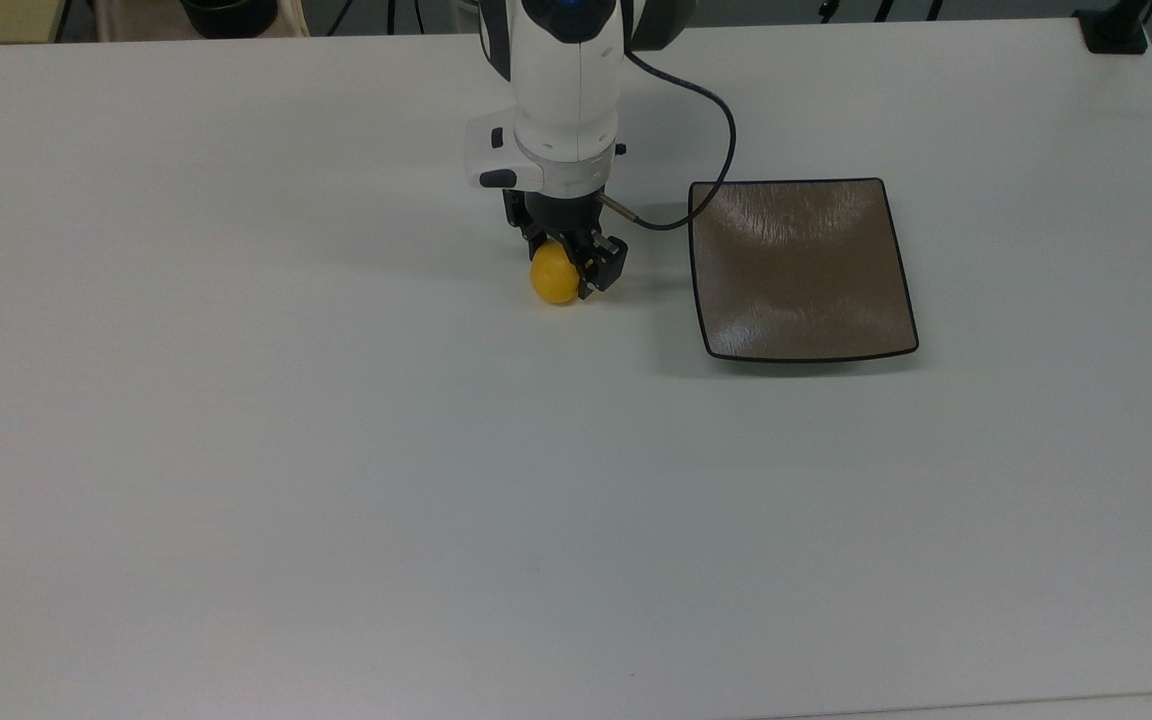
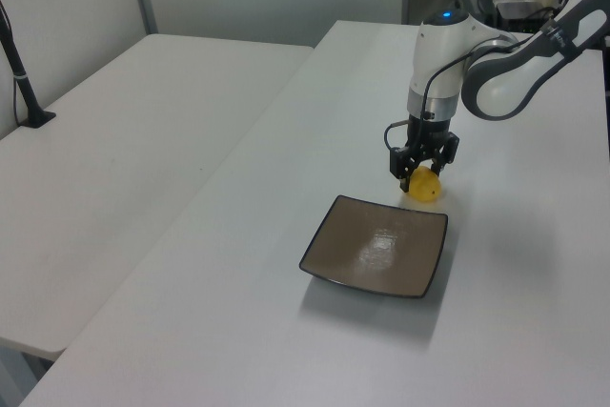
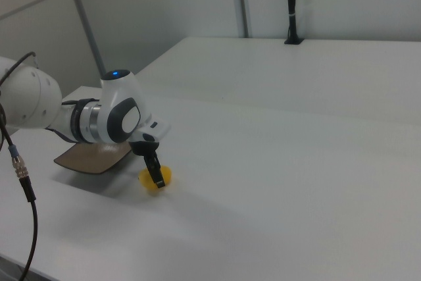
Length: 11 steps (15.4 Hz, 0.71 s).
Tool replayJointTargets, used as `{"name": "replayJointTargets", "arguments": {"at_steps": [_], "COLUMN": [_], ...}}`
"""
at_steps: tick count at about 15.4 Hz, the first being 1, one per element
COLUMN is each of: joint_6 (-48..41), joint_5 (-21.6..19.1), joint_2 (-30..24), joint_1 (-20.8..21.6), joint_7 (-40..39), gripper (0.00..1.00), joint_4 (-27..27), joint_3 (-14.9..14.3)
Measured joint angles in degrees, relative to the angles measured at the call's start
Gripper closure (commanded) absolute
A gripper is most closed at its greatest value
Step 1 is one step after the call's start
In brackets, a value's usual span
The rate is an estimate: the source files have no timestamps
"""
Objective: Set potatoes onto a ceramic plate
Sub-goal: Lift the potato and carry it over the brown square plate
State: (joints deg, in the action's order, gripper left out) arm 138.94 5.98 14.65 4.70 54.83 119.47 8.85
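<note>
— Where do your jaws stand?
— Down around the potato [image 1: 554,281], one finger on each side; whether they're clamped on it isn't clear.
— And the potato?
— Yours sits on the tabletop [image 1: 336,450], near the ceramic plate [image 1: 800,270], at the top view's left of it.

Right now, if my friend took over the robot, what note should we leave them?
Gripper: lowered around the potato, jaws either side of it, not clear whether clamped.
Potato: on the white table, at the top view's left of the plate.
Ceramic plate: nothing on it.
Done: gripper brought down at the potato.
Left: make sure of the grip, lift, carry to the plate, release.
</note>
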Motion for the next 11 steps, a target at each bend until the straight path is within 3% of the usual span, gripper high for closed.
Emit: {"name": "replayJointTargets", "arguments": {"at_steps": [4,11], "joint_6": [0.17,0.29], "joint_5": [0.00,-0.17], "joint_2": [-0.06,-0.44], "joint_1": [-0.39,-2.94], "joint_7": [0.13,1.11], "gripper": [0.52,0.52], "joint_4": [-0.74,-6.62], "joint_3": [-0.01,-0.04]}}
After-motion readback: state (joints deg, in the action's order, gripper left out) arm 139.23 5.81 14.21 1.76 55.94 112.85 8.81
